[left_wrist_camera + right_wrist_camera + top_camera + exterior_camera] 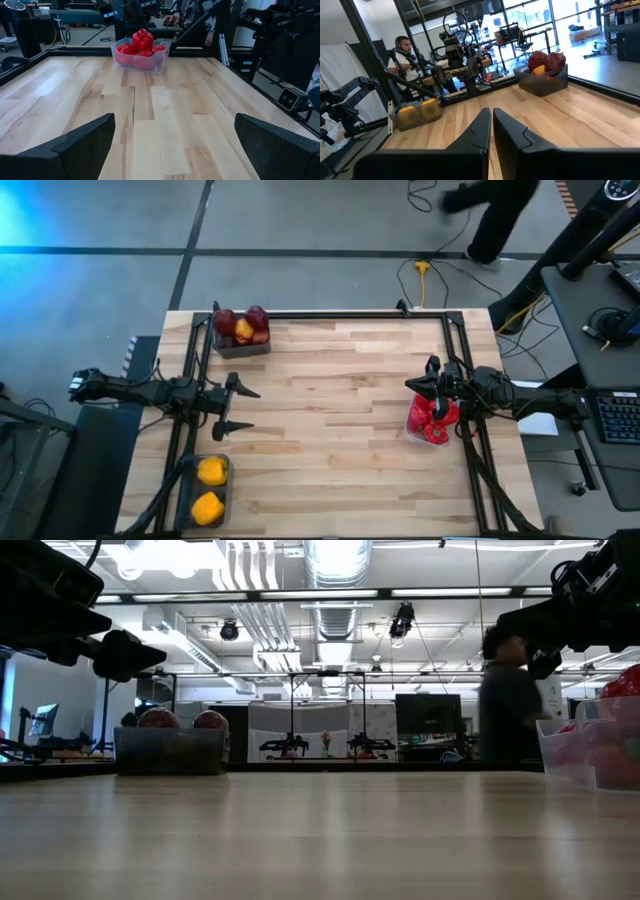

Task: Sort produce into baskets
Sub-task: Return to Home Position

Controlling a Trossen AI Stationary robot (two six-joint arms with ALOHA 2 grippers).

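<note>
Produce [243,328] is all sitting in bins, none showing loose on the table [340,410]. Left gripper [248,408] is hovering at the left edge, fingers spread wide, holding nothing. Near dark bin [228,480] is holding two yellow peppers [207,507]; far dark bin [240,352] is holding apples [228,323] plus one orange-yellow fruit [244,330]. Right gripper [412,385], fingers pressed together and empty, is hanging by the clear bin [412,436], which is heaped with red peppers [428,423]. For homing, that arm is best lifting before swinging back, sparing the heap.
</note>
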